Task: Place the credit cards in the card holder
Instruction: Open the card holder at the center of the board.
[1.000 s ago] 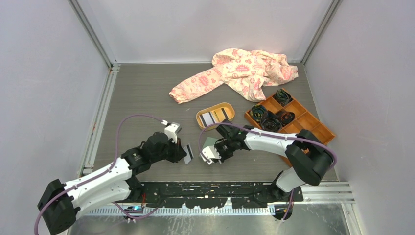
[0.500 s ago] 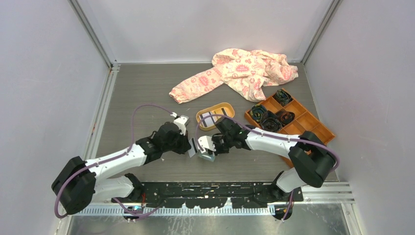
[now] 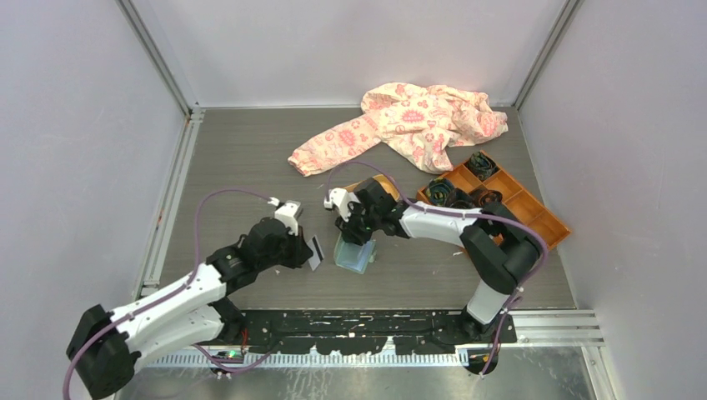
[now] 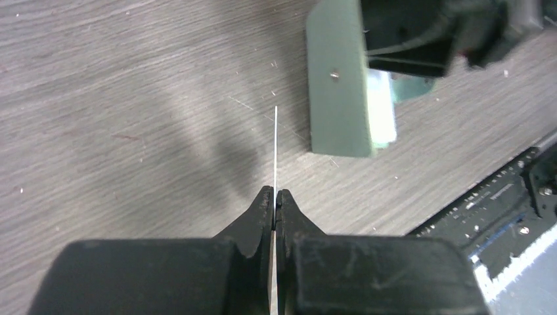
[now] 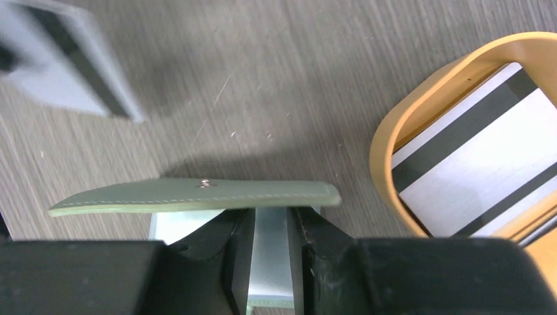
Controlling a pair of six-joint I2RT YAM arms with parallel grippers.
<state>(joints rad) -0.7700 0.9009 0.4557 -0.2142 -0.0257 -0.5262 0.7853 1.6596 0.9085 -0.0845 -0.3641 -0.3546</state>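
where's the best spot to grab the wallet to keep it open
Probably the wallet's raised flap. It stands nearly upright and thin, with both faces free. Pinch its top edge from above, beside the snap, so the inside stays open to the card in the left tool.

My top camera sits high behind my arm bases and looks down over the whole grey wood-grain table (image 3: 250, 158). Both wrist cameras ride close above that surface, pointed roughly toward one another. Each catches the pale green folding wallet (image 4: 335, 85) and the white dark-striped card (image 4: 275, 151).
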